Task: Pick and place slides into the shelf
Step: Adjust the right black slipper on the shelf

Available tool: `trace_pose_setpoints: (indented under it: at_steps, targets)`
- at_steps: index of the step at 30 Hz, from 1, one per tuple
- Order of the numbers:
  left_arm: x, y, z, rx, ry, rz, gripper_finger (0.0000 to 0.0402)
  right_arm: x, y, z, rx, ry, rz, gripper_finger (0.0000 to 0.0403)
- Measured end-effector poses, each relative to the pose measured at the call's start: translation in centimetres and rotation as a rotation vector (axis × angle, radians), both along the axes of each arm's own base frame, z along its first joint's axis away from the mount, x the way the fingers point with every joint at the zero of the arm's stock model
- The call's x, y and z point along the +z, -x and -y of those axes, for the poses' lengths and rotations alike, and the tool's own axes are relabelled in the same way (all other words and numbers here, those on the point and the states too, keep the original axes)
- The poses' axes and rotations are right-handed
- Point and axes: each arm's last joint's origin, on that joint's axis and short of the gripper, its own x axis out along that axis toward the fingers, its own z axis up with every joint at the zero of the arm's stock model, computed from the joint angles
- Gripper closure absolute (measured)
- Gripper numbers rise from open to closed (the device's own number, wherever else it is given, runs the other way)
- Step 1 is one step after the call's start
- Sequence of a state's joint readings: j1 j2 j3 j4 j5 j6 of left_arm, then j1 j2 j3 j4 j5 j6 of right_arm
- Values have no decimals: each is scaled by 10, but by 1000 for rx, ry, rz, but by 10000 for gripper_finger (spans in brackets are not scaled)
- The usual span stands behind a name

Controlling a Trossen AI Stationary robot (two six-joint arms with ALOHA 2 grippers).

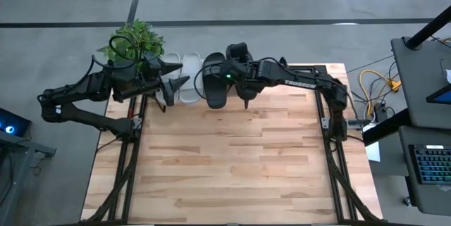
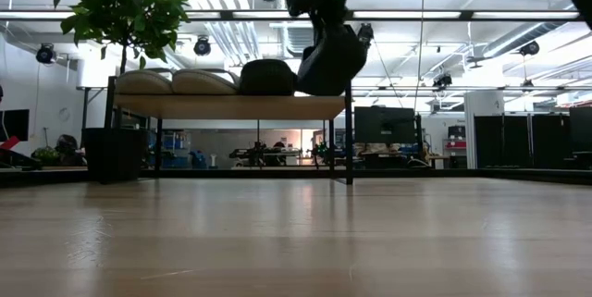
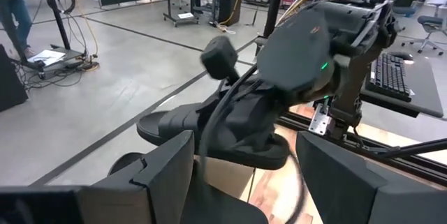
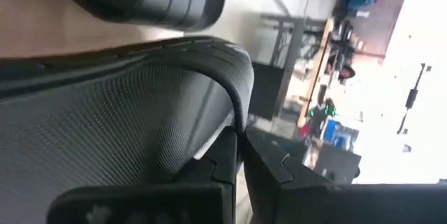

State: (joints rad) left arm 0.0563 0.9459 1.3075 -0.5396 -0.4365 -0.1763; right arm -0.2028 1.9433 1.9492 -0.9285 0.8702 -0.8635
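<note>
The shelf (image 2: 231,106) stands at the table's far edge. Two light grey slides (image 2: 143,81) (image 2: 203,81) and one black slide (image 2: 266,77) rest side by side, soles down, on its top board; from above they show as grey (image 1: 182,67) and black (image 1: 215,82). My right gripper (image 2: 324,19) hangs over the shelf's right end, shut on the second black slide (image 2: 330,58). My left gripper (image 1: 176,85) is open, near the shelf's left part, its fingers (image 3: 167,175) pointing toward the right arm. My right gripper pinches the black slide's strap between its two fingers, at the strap's edge (image 4: 236,105); the mesh lining (image 4: 105,126) fills the wrist view. The fingers come from above. The slide hangs tilted over the shelf's right end; whether its lower tip touches the board I cannot tell.
A potted plant (image 1: 134,43) stands on the table's far left corner, its dark pot (image 2: 111,154) beside the shelf's left legs. The bare wooden tabletop (image 1: 232,155) stretches toward the near edge. A desk with a keyboard (image 1: 430,162) lies off to the right.
</note>
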Motion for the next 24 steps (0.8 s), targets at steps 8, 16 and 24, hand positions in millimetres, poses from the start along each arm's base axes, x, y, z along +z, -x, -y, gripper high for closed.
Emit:
trace_pose_setpoints:
  at_steps: [8,16,24]
  targets:
    - [0,0,0,-17,3,1,164,-3,-18,4,-53,-25,-27,394]
    - [6,-1,0,-18,-7,65,164,-19,-32,4,-63,-36,-58,394]
    - [8,-2,0,-21,-7,82,164,-29,-38,-1,-121,-81,30,394]
